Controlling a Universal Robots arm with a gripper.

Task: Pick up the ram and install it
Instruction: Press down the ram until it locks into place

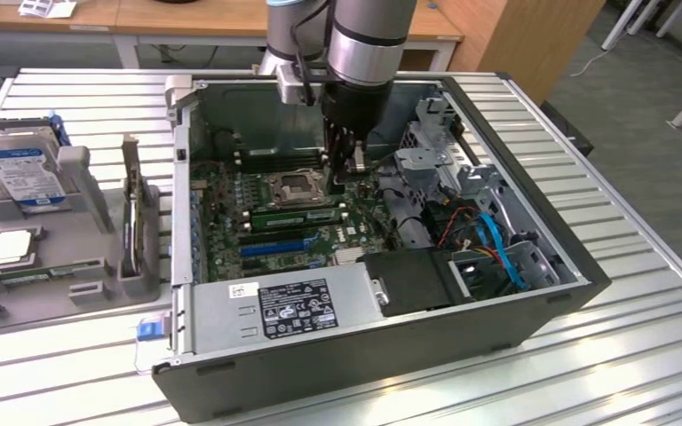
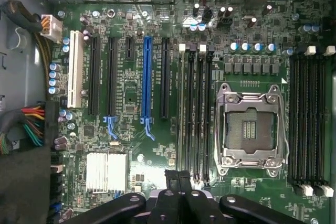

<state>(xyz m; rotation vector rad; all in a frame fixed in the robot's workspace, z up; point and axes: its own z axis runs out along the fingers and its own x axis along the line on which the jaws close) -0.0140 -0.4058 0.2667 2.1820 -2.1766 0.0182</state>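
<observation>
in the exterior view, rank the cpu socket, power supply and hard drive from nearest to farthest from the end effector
1. cpu socket, just to the exterior view's left of the end effector.
2. power supply, at the case's near edge.
3. hard drive, outside the case, far left.

A big open computer case (image 1: 353,355) sat on a table of metal slats (image 1: 625,355). Inside lay a green motherboard (image 2: 173,145) with an empty shiny chip socket (image 2: 251,129), a long blue slot (image 2: 146,80) and a white slot (image 2: 76,69). Blue cables (image 1: 497,244) curled near a black fan (image 1: 418,280). On the exterior view's left, a silver hard drive (image 1: 15,169) stood in a grey holder (image 1: 51,266).
</observation>
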